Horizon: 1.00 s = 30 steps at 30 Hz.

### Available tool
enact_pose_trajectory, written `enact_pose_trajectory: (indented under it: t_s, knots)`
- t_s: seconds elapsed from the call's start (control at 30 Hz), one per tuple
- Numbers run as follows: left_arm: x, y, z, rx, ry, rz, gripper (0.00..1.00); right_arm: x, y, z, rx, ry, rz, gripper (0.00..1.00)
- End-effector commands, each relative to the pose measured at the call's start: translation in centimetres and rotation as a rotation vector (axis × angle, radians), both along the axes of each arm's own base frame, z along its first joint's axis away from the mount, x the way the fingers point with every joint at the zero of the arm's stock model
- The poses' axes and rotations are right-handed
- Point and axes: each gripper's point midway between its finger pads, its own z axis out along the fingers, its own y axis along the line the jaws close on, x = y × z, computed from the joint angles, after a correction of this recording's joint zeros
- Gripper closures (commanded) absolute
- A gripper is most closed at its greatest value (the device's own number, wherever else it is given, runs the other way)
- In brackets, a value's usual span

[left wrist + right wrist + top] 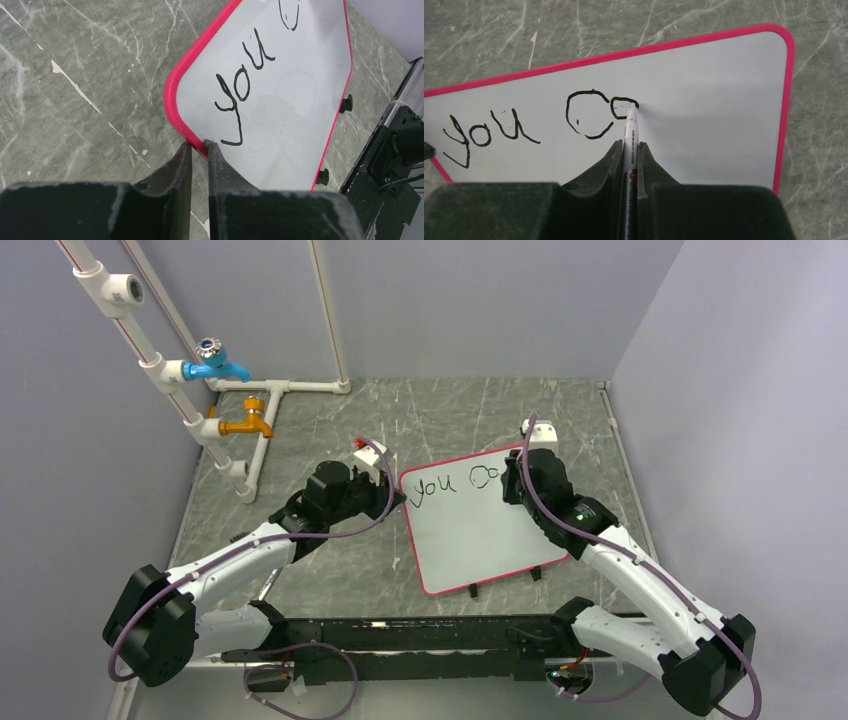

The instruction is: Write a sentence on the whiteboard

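Dark grey-green tabletop [330, 430] with a marble pattern of pale veins and white flecks, enclosed on three sides by plain, matte lavender-grey walls [480, 300] under even, diffuse light. At the far left corner stands a frame of white pipes [160, 370] marked with thin red lines, carrying a blue tap [215, 366] above an orange tap [248, 424]. One horizontal section of the pipes lies on the tabletop near the back wall.

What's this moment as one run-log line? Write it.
left claw: pinching whiteboard corner | right claw: gripping marker, tip on board | written: "you", plus two loops
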Motion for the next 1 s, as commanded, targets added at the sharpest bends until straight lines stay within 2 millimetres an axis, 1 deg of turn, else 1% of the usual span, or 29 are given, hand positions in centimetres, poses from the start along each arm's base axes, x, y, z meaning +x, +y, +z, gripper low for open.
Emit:
enact_pose_trajectory:
  t_s: [0.0, 0.13, 0.23, 0.4, 0.67, 0.77, 0.97]
  knots:
    - [0.1, -0.8, 1.9, -0.038, -0.089, -0.042, 1.0, -0.6, 0.5, 0.7, 0.058, -0.001, 0.019, 1.0]
    - [0.1, -0.7, 2.0, -0.042, -0.092, -0.038, 1.0, -1.2, 0.6, -0.2, 0.07, 0.026, 0.025, 1.0]
    - [0.2, -0.6, 2.0, -0.041, -0.092, -0.036, 1.0, -1.4, 0.3, -0.4, 0.065, 0.033, 0.019, 1.0]
    - [0.2, -0.6, 2.2, -0.043, -0.095, -0.033, 1.0, -1.5, 0.1, -0.2, 0.058, 0.038, 0.01, 1.0]
    - [0.1, -0.6, 2.1, -0.043, -0.095, -0.035, 1.0, -1.5, -1.0, -0.1, 0.02, 0.039, -0.03, 1.0]
    - [0.1, -0.7, 2.2, -0.043, -0.095, -0.037, 1.0, -1.4, -1.1, 0.8, 0.019, 0.023, -0.03, 1.0]
    - [0.2, -0.7, 2.3, -0.044, -0.096, -0.038, 1.0, -1.0, -1.5, 4.2, 0.028, -0.052, -0.041, 1.0]
